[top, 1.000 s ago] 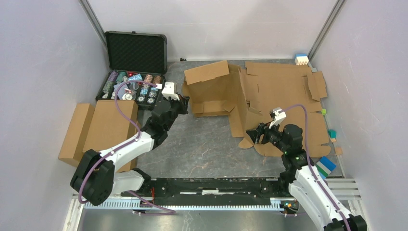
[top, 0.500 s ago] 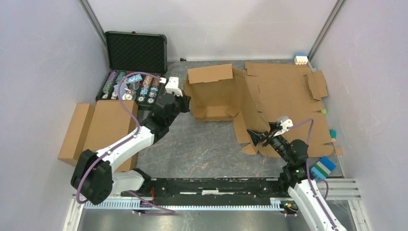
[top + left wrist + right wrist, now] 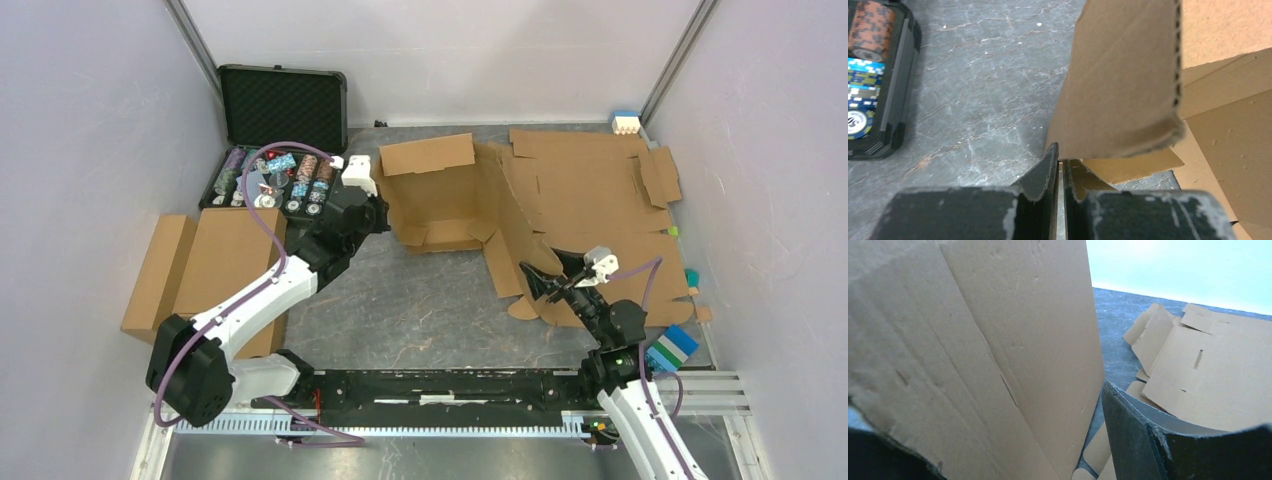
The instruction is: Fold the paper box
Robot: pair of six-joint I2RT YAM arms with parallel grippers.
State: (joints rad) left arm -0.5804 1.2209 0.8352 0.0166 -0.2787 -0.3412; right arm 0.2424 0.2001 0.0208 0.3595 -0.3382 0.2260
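The left arm (image 3: 262, 297) is fixed at the left end of the black base bar (image 3: 440, 385), and the right arm (image 3: 640, 402) at its right end. Both are made of white shells and black joints. A purple cable (image 3: 268, 228) is looped along each. The left gripper (image 3: 1060, 159) has black fingers (image 3: 1043, 172), scuffed grey at the edges.

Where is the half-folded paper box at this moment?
In the top view, the paper box sits mid-table, right of the black chip case, with the left gripper at its left wall.
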